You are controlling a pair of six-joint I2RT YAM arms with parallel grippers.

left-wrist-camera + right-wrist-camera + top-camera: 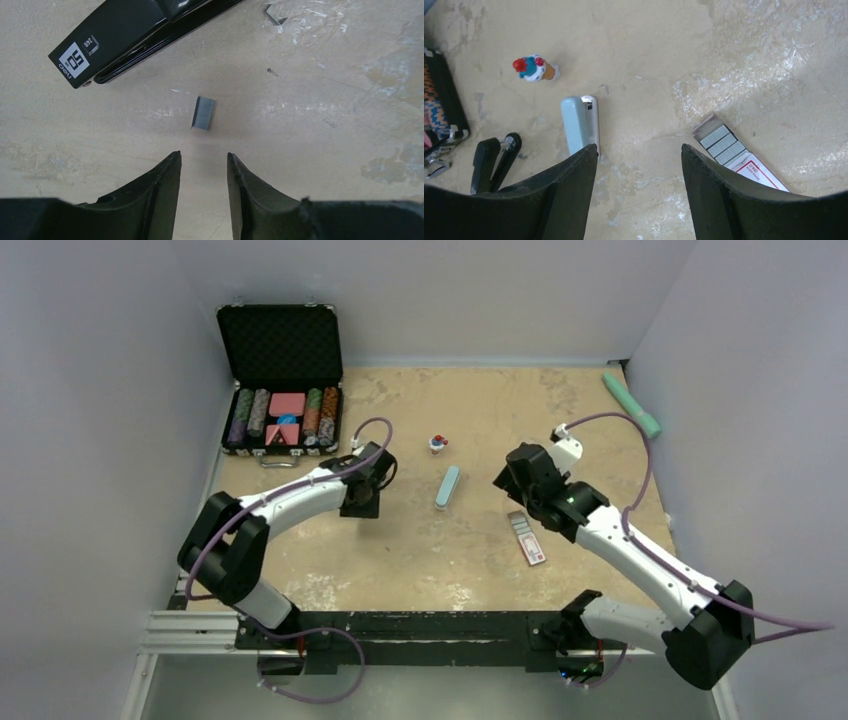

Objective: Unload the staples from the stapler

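The black stapler (130, 37) lies on the table at the top left of the left wrist view, a white label on its end. A short silvery strip of staples (204, 113) lies loose on the table just below it. My left gripper (203, 155) hangs open right in front of that strip, with nothing between its fingers. From the right wrist the stapler (483, 160) shows at the far left, its two halves spread apart. My right gripper (639, 147) is open and empty over bare table, well to the right of the stapler. From above, the left gripper (362, 502) hides the stapler.
A pale blue bar (448, 487) lies between the arms, a small toy figure (438, 444) behind it. A red and white staple pack (527, 537) lies by the right arm. An open chip case (283, 380) stands back left, a green bar (632, 405) back right.
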